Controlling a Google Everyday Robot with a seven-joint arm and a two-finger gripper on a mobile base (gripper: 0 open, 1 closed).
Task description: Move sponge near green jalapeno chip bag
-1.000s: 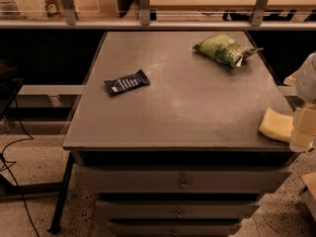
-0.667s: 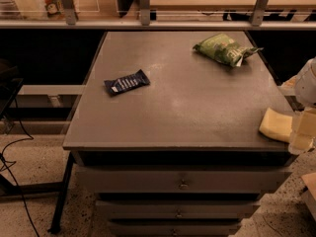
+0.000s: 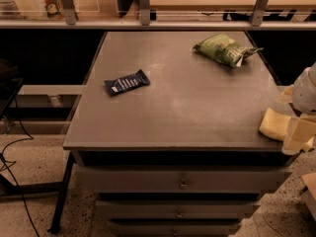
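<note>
Where the grey tabletop (image 3: pixel 187 107) reaches its near right corner, the pale yellow sponge (image 3: pixel 273 124) lies flat at the edge. The gripper (image 3: pixel 298 135) stands at the far right of the scene, directly at the sponge, with a pale part of it covering the sponge's right end. Whether the gripper is apart, together or clamped on the sponge cannot be told from this view.

The green jalapeno chip bag (image 3: pixel 224 48) lies on the far right part of the tabletop, wrinkled, with its whitish end pointing right. It is well apart from the sponge, with bare surface between them. A small dark blue wrapper (image 3: pixel 127 82) lies flat on the left half of the tabletop, apart from both.

Containers: three drawer fronts (image 3: pixel 182 181) sit stacked under the tabletop, all pushed in, each with a small central knob; their contents are hidden. The chip bag looks sealed.

Beyond the far edge runs a rail with metal posts (image 3: pixel 144 4). Dark cables (image 3: pixel 12 167) trail over the speckled floor at the left.
</note>
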